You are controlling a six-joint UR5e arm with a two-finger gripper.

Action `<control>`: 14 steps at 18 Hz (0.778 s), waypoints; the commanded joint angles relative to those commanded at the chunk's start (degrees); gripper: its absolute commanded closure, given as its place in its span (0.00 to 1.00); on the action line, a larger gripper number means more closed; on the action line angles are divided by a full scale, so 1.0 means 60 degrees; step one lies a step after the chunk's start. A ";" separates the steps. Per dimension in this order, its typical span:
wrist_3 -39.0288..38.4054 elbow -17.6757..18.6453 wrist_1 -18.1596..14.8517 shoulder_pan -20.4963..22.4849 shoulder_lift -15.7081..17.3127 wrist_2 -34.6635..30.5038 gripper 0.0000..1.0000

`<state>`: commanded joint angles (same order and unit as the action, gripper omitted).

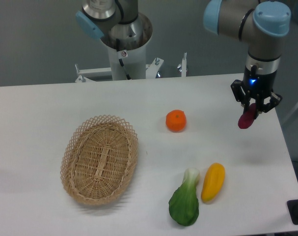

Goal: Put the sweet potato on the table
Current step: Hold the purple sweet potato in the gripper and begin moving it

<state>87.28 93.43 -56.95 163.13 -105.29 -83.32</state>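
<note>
The sweet potato [246,119] is a small magenta-purple tuber hanging tilted above the right side of the white table [50,103]. My gripper [255,105] is shut on its upper end, so only the lower part shows below the fingers. It hangs close to the table's right edge, to the right of the orange fruit.
A round orange fruit [176,121] lies mid-table. An oval wicker basket [100,159] sits at the left front. A green leafy vegetable [185,204] and a yellow oblong vegetable [213,182] lie side by side at the front right. The arm's base [125,44] stands behind the table.
</note>
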 joint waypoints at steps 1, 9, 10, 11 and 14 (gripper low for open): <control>0.0000 0.0015 0.0015 -0.0029 -0.0015 0.0000 0.66; -0.0030 0.0453 0.0467 -0.0059 -0.0015 0.0015 0.66; -0.0030 0.0556 0.0643 -0.0088 -0.0029 0.0000 0.66; -0.0044 0.0658 0.0804 -0.0088 -0.0044 0.0000 0.66; -0.0264 0.1010 0.1259 -0.0117 -0.0073 0.0015 0.66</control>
<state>85.70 99.49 -49.40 162.42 -105.73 -83.23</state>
